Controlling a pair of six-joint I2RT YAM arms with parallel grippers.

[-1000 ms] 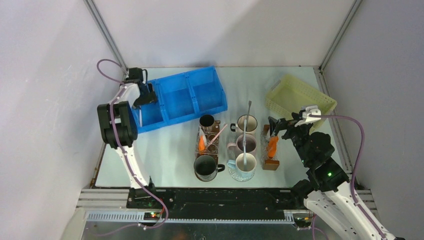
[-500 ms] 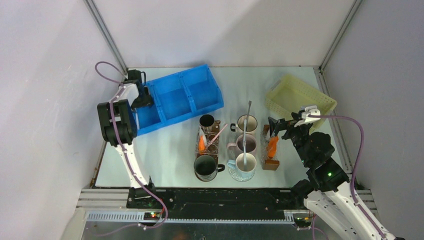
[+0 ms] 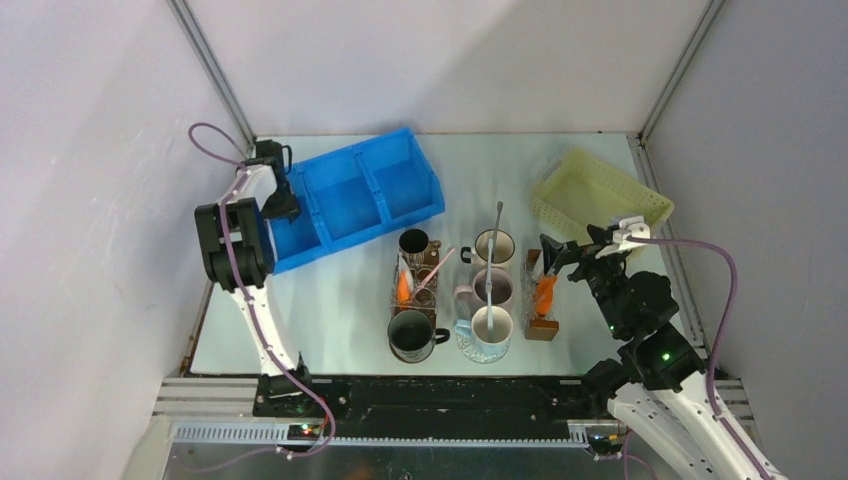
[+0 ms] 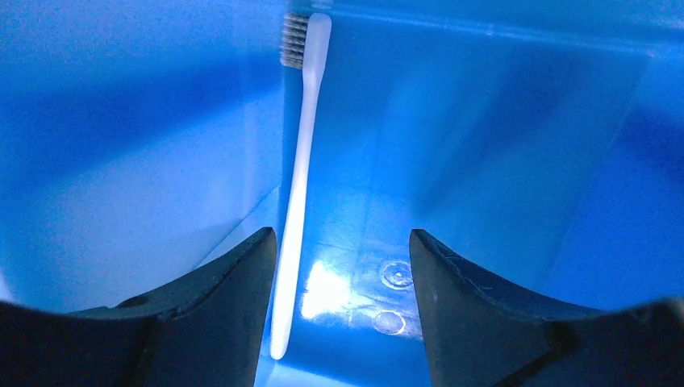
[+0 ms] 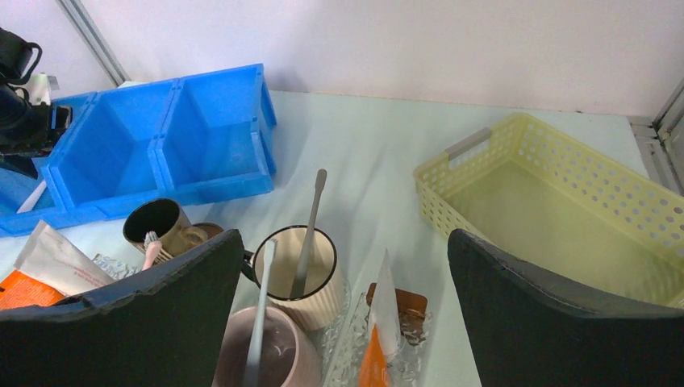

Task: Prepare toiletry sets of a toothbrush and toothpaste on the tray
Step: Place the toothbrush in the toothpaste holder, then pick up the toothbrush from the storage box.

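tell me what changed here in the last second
The left gripper, open in the blue tray's end compartment beside a toothbrush lying there, drew back leftward, and the tray shifted left with it. The right gripper, open, eased slightly right. The mugs, toothpaste and yellow basket stayed put.

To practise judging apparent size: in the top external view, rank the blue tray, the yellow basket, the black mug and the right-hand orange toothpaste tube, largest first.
1. blue tray
2. yellow basket
3. black mug
4. orange toothpaste tube
All lie at a similar distance from the camera, so the order looks safe.
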